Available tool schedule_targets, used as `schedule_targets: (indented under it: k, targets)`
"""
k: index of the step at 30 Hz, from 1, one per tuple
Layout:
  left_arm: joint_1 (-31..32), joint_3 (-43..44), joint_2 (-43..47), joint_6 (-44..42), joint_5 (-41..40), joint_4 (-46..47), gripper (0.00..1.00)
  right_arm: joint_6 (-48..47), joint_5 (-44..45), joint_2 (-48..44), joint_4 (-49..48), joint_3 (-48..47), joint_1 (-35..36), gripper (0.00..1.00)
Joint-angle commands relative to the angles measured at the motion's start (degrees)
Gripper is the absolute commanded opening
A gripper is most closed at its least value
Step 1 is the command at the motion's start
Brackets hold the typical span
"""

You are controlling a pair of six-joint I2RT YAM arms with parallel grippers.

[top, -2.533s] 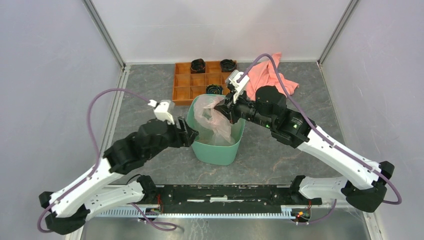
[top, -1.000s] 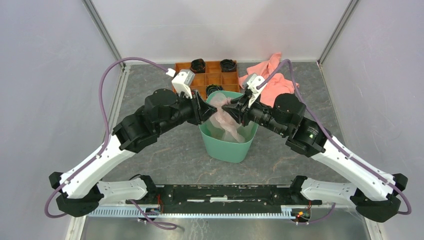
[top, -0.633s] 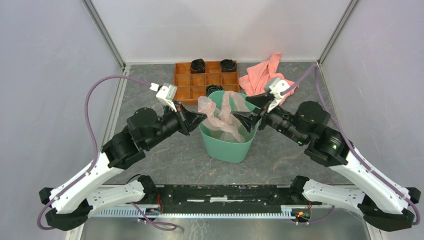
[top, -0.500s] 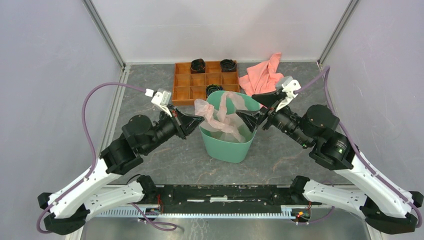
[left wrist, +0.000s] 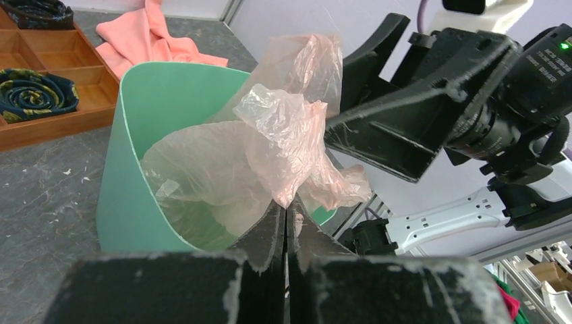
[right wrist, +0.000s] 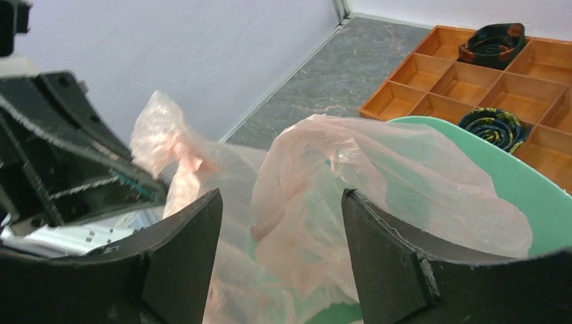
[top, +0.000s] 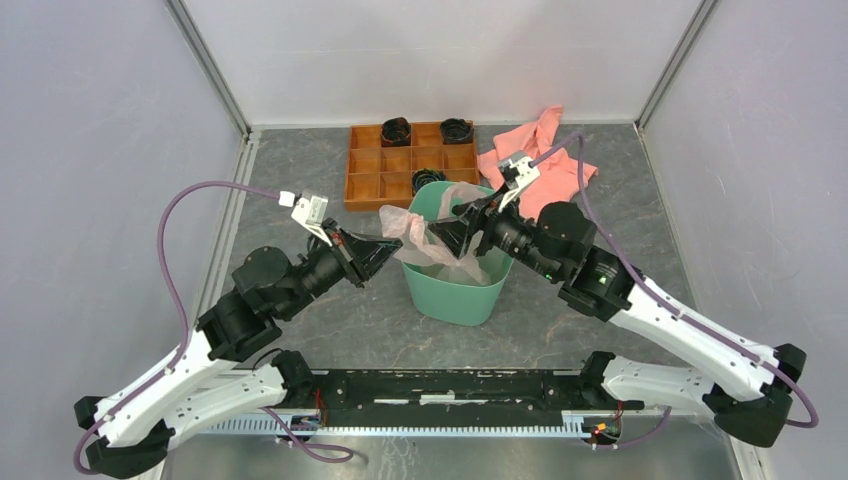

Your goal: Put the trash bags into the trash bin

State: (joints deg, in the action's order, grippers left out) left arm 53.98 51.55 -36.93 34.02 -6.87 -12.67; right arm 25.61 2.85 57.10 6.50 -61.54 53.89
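Wrinkly, glossy pale-pink bag [top: 418,228] drapes over the mint bin [top: 452,298], pinched by the closed left pincer [left wrist: 284,219], the open right pincer [right wrist: 280,206] straddling it; orange tray [top: 385,172] and towel [top: 548,160] lie on the far side.

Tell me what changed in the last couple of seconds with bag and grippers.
The left gripper shut on an edge of the trash bag and pulled it left, past the rim of the trash bin. The right gripper let go, backed away, then came back over the bin, jaws open around the film. Orange tray and towel stayed put.
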Motion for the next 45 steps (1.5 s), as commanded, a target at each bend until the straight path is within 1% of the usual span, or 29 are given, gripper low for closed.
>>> schedule_targets:
  k: [1, 2, 3, 4, 6, 8, 11, 13, 15, 17, 18, 19, 20, 21, 22, 23, 27, 29, 30, 32, 34, 36, 38, 40, 41, 43, 45]
  targets:
    - [-0.06, -1.26, 2.32, 2.10, 0.70, 2.30, 0.02, 5.54, 7.07, 1.72, -11.04, 1.55, 0.08, 0.71]
    - [-0.02, -1.46, 2.82, 2.13, 0.69, 1.90, 0.02, 5.70, 7.41, 2.23, -12.39, 1.78, 0.08, 0.69]
    - [-0.01, -1.65, 3.30, 2.18, 0.56, 1.32, 0.02, 5.42, 7.14, 3.04, -13.79, 1.82, 0.02, 0.60]
    - [-0.01, -1.77, 3.80, 2.26, 0.47, 0.66, 0.02, 5.04, 6.85, 3.68, -13.99, 1.28, 0.08, 0.46]
    - [-0.01, -1.45, 5.04, 2.19, 0.31, -2.35, 0.02, 2.74, 6.57, 4.58, -11.20, -1.17, 0.08, 0.23]
    - [-0.01, -1.46, 6.86, 2.34, -0.66, -6.90, 0.02, -1.44, 6.83, 3.93, -5.85, -4.08, 0.08, 0.02]
    - [-0.01, -3.75, 10.61, 4.75, -1.84, -10.85, 0.02, -8.53, 3.95, 0.94, 2.25, -9.12, -0.08, 0.01]
    - [-0.05, -5.46, 12.93, 6.31, -2.03, -11.18, 0.02, -12.35, -3.20, 0.26, 9.87, -14.31, -0.87, 0.01]
    - [-0.01, -6.32, 13.93, 8.06, -3.63, -12.52, 0.02, -16.06, -9.99, 0.63, 19.63, -19.32, -1.07, 0.00]
    - [-0.01, -7.21, 14.31, 9.58, -5.55, -14.04, 0.02, -19.26, -13.61, -1.44, 25.93, -19.05, -1.08, 0.00]
    - [-0.01, -7.53, 14.51, 10.50, -6.72, -14.90, 0.02, -19.97, -12.75, -3.33, 27.13, -16.91, -1.07, 0.00]
    - [-0.01, -7.94, 14.64, 10.99, -7.36, -15.11, 0.02, -19.96, -9.82, -6.02, 28.34, -15.12, -1.07, 0.00]
    - [-0.01, -8.18, 14.61, 10.83, -7.48, -14.80, 0.03, -19.57, -5.16, -8.01, 29.42, -13.73, -1.08, 0.00]
    - [-0.01, -8.03, 14.31, 10.15, -7.66, -14.70, 0.07, -18.59, 0.41, -9.22, 30.39, -13.33, -1.08, 0.00]
    - [-0.01, -7.42, 13.81, 9.02, -8.13, -15.17, 0.11, -17.72, 3.19, -10.17, 30.58, -13.32, -1.07, 0.00]
    - [-0.01, -6.26, 12.89, 7.65, -9.24, -16.27, 0.13, -17.49, 3.92, -10.82, 30.32, -13.55, -1.01, 0.01]
    - [-0.01, 1.93, 6.51, 3.28, -17.16, -24.63, 0.15, -17.31, 5.52, -12.80, 31.48, -13.60, -1.06, 0.01]
    - [-0.02, 5.39, 3.06, 1.94, -19.69, -26.59, 0.15, -16.89, 7.02, -14.47, 31.14, -12.27, -1.13, 0.01]
    - [-0.01, 6.47, 1.54, 0.83, -19.97, -26.09, 0.15, -16.89, 7.13, -15.41, 30.23, -10.79, -1.07, 0.01]
    - [-0.01, 6.76, -1.52, -2.22, -20.34, -22.19, 0.15, -17.47, 7.20, -17.79, 26.23, -7.36, -1.07, 0.01]
    - [-0.02, 5.31, -4.38, -3.96, -23.36, -17.25, 0.15, -18.67, 8.86, -19.28, 23.30, -4.32, -1.08, 0.01]
    - [-0.44, 4.39, -7.93, -4.41, -27.76, -12.35, 0.09, -19.81, 11.68, -19.43, 21.61, -2.76, -1.05, 0.01]
    - [-2.45, 4.75, -11.17, -5.54, -28.75, -7.85, 0.06, -20.26, 12.90, -18.61, 20.64, -2.94, -1.07, 0.01]
    - [-6.28, 5.63, -14.02, -7.13, -26.27, -2.97, 0.06, -20.72, 11.96, -17.34, 19.43, -3.86, -1.02, 0.01]
    - [-9.07, 6.56, -15.68, -7.28, -23.57, -1.21, 0.06, -20.82, 11.31, -16.62, 18.98, -4.41, -1.06, 0.01]
    - [-15.65, 9.82, -20.25, -7.62, -14.94, 1.67, 0.07, -21.02, 11.29, -14.97, 18.82, -6.41, -1.05, 0.01]
    - [-21.59, 14.47, -26.11, -7.47, -6.08, 2.56, 0.03, -19.98, 13.16, -13.28, 19.69, -9.01, -1.07, 0.01]
